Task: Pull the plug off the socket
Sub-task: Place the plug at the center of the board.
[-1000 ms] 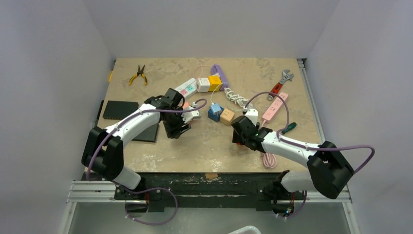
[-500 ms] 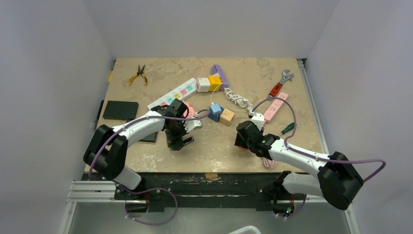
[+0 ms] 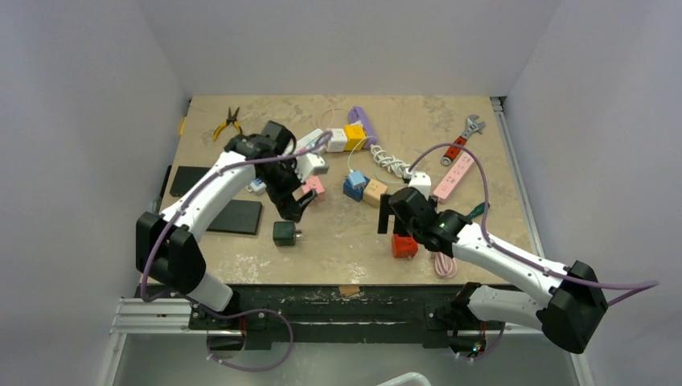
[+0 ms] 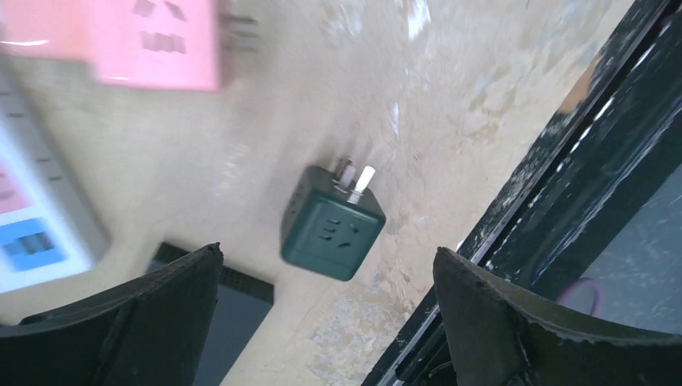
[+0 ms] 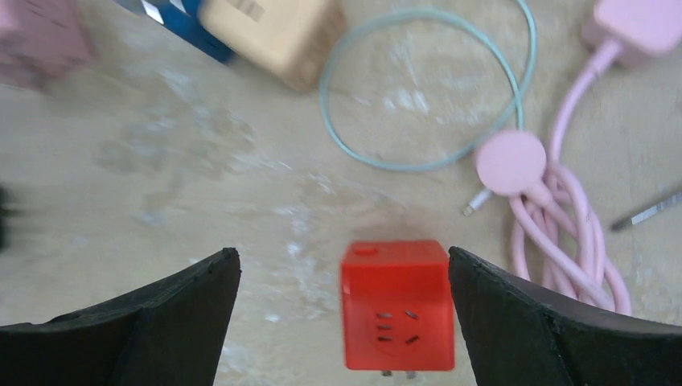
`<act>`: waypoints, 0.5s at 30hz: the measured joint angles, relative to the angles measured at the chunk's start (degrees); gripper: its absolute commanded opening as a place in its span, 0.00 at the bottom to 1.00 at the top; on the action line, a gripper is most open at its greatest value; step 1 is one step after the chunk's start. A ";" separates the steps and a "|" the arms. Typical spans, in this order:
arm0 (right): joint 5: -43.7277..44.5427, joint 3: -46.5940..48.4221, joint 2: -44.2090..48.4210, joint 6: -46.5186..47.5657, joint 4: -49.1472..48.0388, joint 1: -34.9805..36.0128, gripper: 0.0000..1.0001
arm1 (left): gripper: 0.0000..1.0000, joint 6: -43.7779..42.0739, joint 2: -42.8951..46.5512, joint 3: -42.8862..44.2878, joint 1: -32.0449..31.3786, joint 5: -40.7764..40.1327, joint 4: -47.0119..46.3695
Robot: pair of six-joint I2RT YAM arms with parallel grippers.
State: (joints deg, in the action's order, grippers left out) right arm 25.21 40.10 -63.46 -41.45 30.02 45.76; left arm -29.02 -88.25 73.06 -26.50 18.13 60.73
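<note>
A dark green cube plug (image 3: 284, 233) lies on the table with its metal prongs free; in the left wrist view (image 4: 332, 223) it sits below the fingers. A red cube socket (image 3: 404, 245) lies apart from it, to the right; it also shows in the right wrist view (image 5: 396, 301). My left gripper (image 3: 293, 206) is open and empty, raised above and behind the green cube (image 4: 326, 251). My right gripper (image 3: 389, 220) is open and empty, above the red cube and just left of it (image 5: 344, 254).
A pink cube (image 3: 314, 186), blue cube (image 3: 354, 185) and tan cube (image 3: 374, 191) sit mid-table. White power strip (image 3: 310, 145), pink strip (image 3: 453, 175), pliers (image 3: 229, 122) and wrench (image 3: 464, 137) lie behind. A black box (image 3: 233, 217) is at the left, a pink cable (image 3: 444, 264) at the right.
Both grippers have opened and let go of their cubes, then lifted away. The green and red cubes now lie apart on the table. The left arm has swung back and up.
</note>
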 measured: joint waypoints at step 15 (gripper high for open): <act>-8.55 35.60 -33.53 21.40 -14.03 7.74 0.99 | 1.00 1.64 1.64 23.39 15.50 9.03 14.51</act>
State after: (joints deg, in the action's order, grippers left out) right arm 16.67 75.70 -96.99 -20.05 15.99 53.49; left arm -27.38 -86.61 96.44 -11.00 27.16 75.24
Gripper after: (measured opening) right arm 0.987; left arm 0.998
